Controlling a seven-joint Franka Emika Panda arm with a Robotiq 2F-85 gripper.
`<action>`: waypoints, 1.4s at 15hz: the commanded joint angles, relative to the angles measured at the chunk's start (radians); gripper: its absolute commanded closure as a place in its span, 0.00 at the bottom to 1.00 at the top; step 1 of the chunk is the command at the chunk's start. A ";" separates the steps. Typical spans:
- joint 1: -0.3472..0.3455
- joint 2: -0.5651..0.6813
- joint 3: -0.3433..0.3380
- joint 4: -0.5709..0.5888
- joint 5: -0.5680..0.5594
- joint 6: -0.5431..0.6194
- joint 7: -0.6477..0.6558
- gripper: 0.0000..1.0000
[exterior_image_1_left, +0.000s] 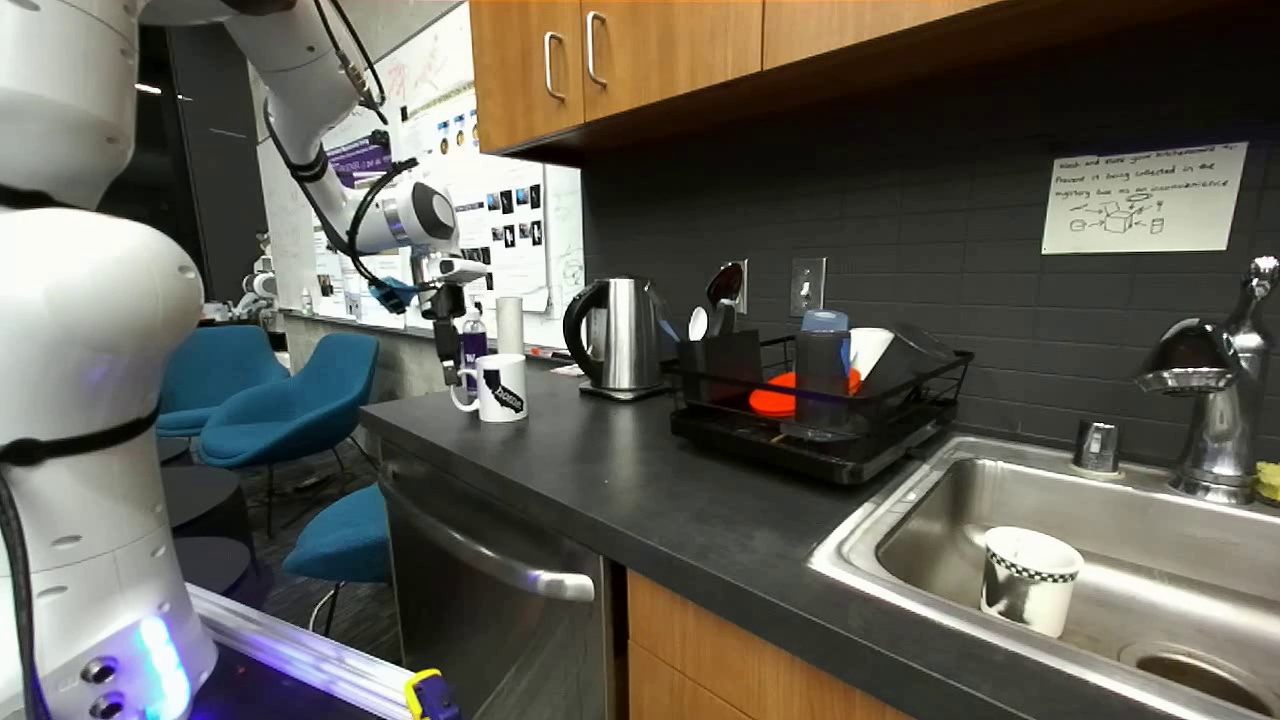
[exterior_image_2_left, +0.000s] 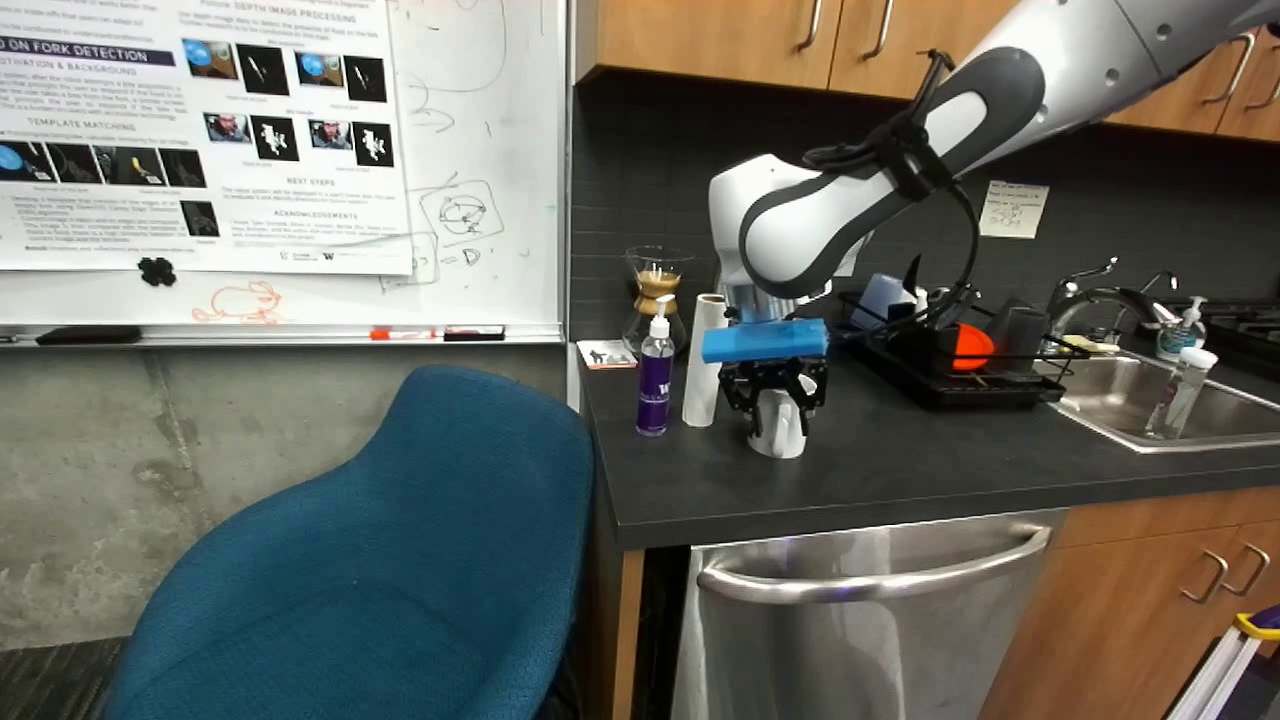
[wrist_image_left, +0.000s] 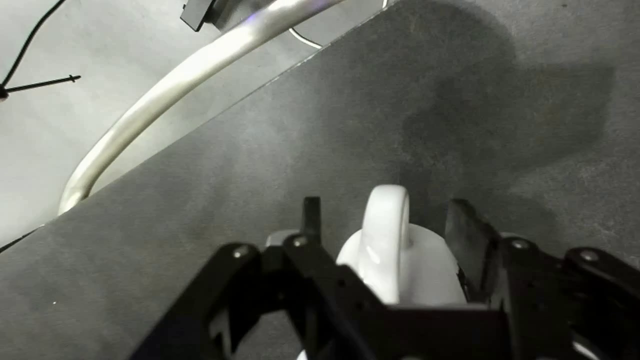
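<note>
A white mug (exterior_image_1_left: 502, 388) with a black printed design stands upright on the dark countertop (exterior_image_1_left: 640, 480), near its end. In the wrist view its handle (wrist_image_left: 382, 240) points away from the mug body (wrist_image_left: 430, 270), between my two fingers. My gripper (wrist_image_left: 384, 202) is open, with a visible gap on each side of the handle. From an exterior view, the gripper (exterior_image_2_left: 781, 425) reaches down over the handle side of the mug (exterior_image_2_left: 778, 440). The mug's rim is hidden behind the gripper in the wrist view.
Close by the mug stand a purple-labelled pump bottle (exterior_image_2_left: 655, 385) and a white cylinder (exterior_image_2_left: 703, 365). Farther along are a steel kettle (exterior_image_1_left: 630, 335), a loaded black dish rack (exterior_image_1_left: 850, 468) and a sink (exterior_image_1_left: 850, 545) holding a patterned cup (exterior_image_1_left: 1030, 585). Cabinets (exterior_image_1_left: 670, 60) hang overhead.
</note>
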 joint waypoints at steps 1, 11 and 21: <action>-0.001 -0.069 0.000 -0.027 0.009 -0.012 -0.043 0.03; -0.061 -0.234 -0.009 -0.075 0.025 -0.020 -0.463 0.00; -0.145 -0.351 -0.061 -0.139 0.139 -0.045 -1.015 0.00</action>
